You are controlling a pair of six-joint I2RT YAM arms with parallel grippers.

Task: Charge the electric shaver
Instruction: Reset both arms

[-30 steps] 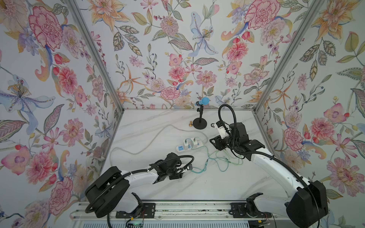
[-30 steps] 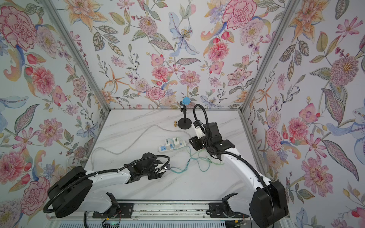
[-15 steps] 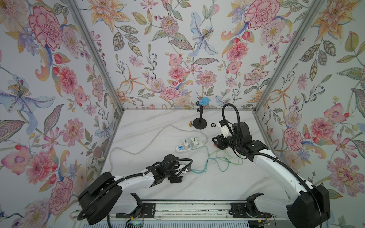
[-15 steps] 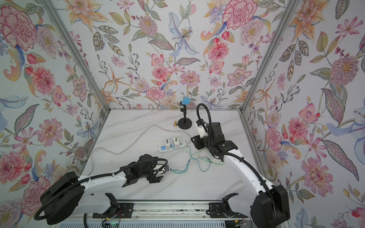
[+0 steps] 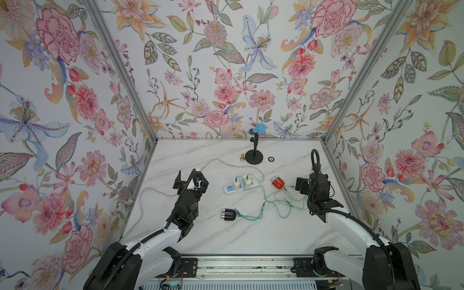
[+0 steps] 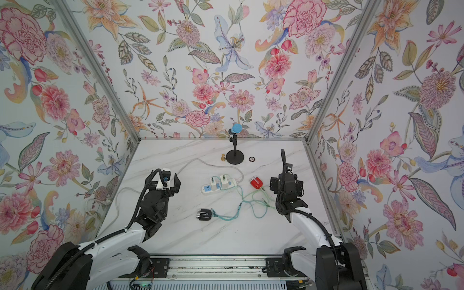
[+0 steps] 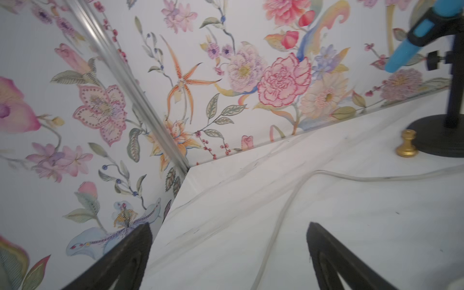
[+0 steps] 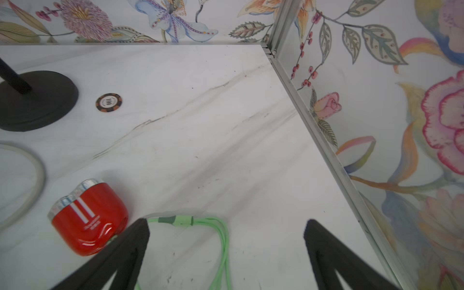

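The black shaver [image 5: 228, 214] lies on the table [image 5: 251, 233] in front of the power strip [image 5: 237, 187]. Its long axis runs side to side, with the silver head toward the left arm and a green cable [image 5: 276, 200] meeting its other end. A red shaver [image 5: 278, 182] lies to the right of the strip, head angled toward the back wall and cable end toward the right arm.

The left arm is raised beside the strip, aimed at the back left corner. The left gripper [image 7: 228, 226] is spread wide and empty above a white cord [image 7: 281, 216].

The right arm reaches forward low. The right gripper [image 8: 226, 222] gapes over the green cable, holding nothing.

One finger [image 8: 125, 241] covers the red shaver's cable end, so that joint cannot be made out.
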